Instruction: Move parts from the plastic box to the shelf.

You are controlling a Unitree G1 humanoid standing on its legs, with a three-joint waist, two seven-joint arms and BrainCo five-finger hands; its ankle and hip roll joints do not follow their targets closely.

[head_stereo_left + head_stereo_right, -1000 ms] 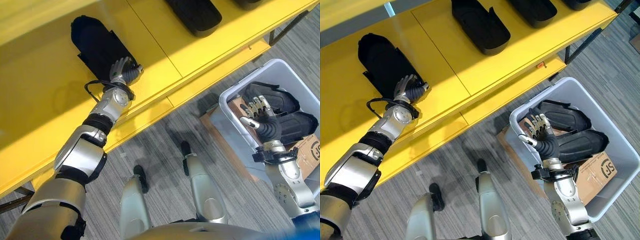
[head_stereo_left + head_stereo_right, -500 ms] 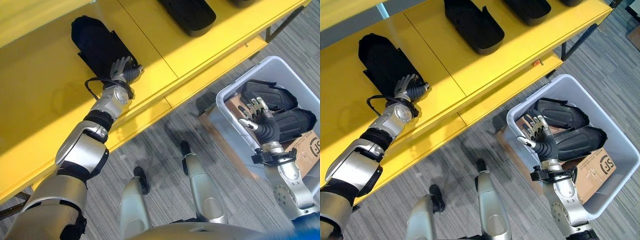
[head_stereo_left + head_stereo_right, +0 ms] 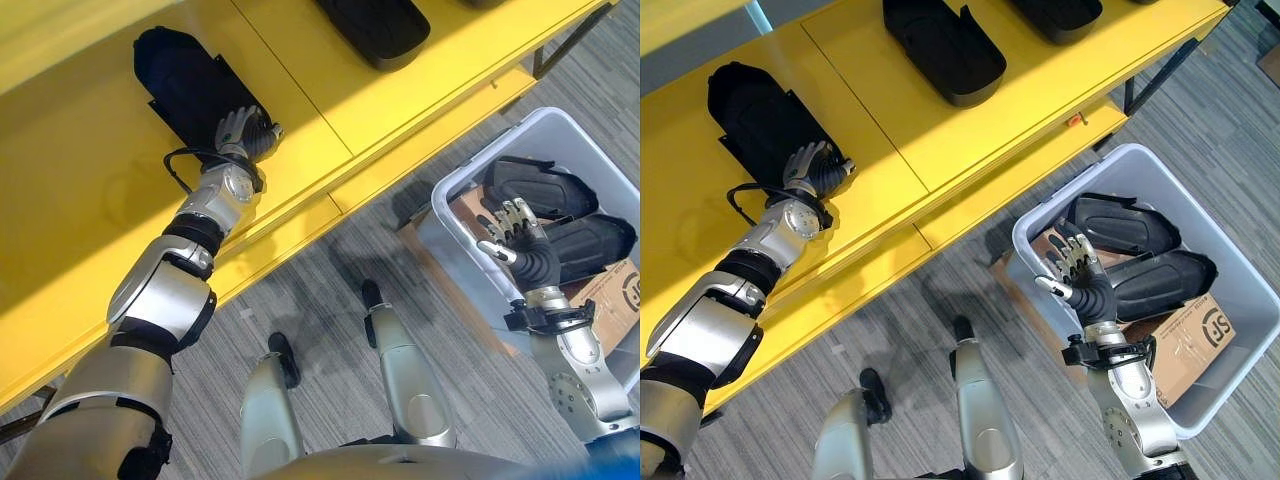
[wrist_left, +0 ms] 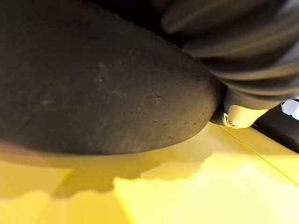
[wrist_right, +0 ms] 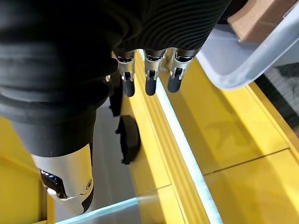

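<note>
A black moulded part [image 3: 190, 85] lies on the yellow shelf [image 3: 90, 210] at the left. My left hand [image 3: 243, 130] grips its near end with closed fingers, and the left wrist view shows the part's dark surface [image 4: 93, 79] from very close. The grey plastic box [image 3: 1060, 190] stands on the floor at the right and holds two more black parts [image 3: 1122, 225] [image 3: 1165, 282]. My right hand [image 3: 1075, 268] hovers over the box's near-left side, fingers [image 5: 149, 81] straight and spread, holding nothing.
Three other black parts [image 3: 945, 50] [image 3: 1060, 15] lie further right on the shelf. A brown cardboard piece [image 3: 1195, 335] sits in the box's near corner. The shelf's lower yellow ledge [image 3: 440, 130] runs between shelf and box, above grey striped floor [image 3: 330, 280].
The view has shifted slightly. My left hand and the part's near end sit a little further in on the shelf. The right hand stays over the box, barely moved.
</note>
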